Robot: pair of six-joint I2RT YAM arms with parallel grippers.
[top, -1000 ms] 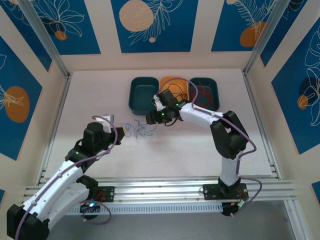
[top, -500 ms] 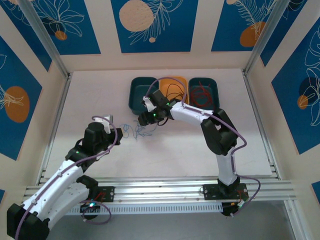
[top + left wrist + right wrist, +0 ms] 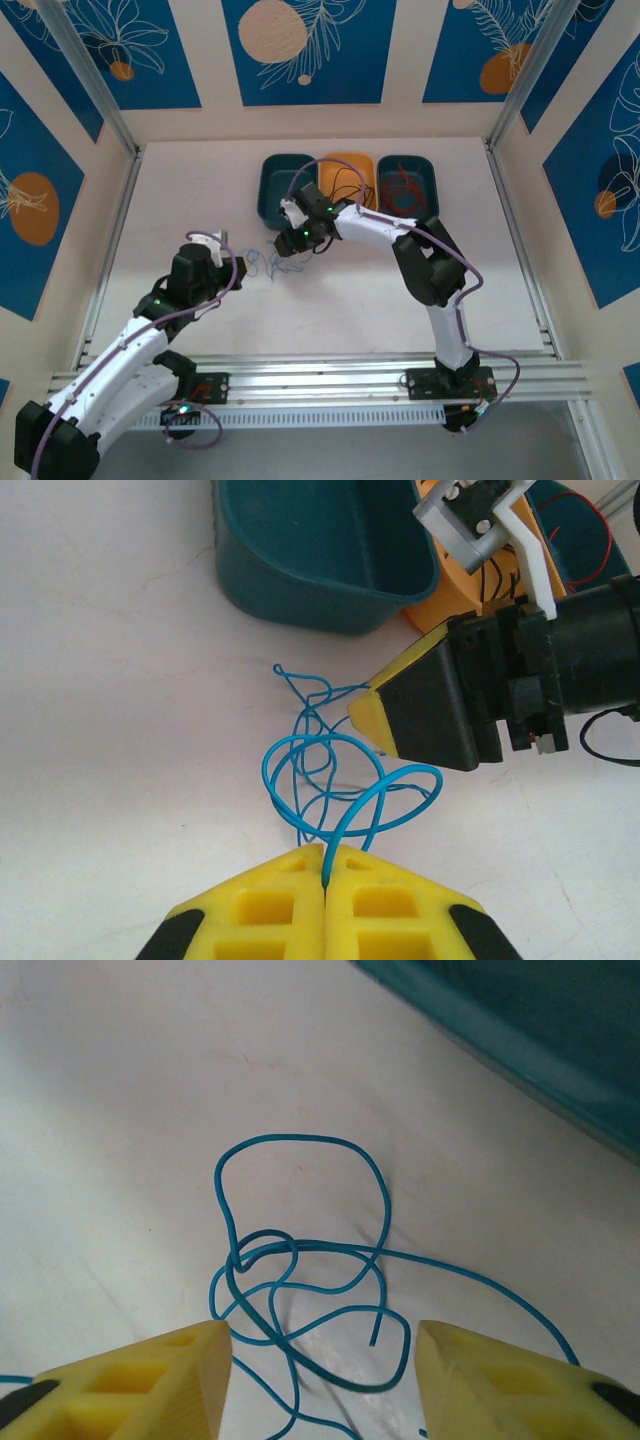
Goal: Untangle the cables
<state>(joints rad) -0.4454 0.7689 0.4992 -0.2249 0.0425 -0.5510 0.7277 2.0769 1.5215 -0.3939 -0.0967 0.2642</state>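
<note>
Since a second ago, the right gripper (image 3: 288, 246) has swung left, from in front of the orange bin (image 3: 350, 156) to just in front of the teal bin (image 3: 285, 185). Its yellow fingers (image 3: 150, 1385) stand apart on either side of the blue cable (image 3: 300, 1270) and grip nothing. That cable lies in a loose tangle on the white table (image 3: 200, 200), just in front of the teal bin. The left gripper (image 3: 325, 865), farther from the teal bin, is pinched closed on one strand. Black cables (image 3: 340, 178) sit in the orange bin, and red cables (image 3: 405, 190) in the dark bin (image 3: 408, 158) beyond.
</note>
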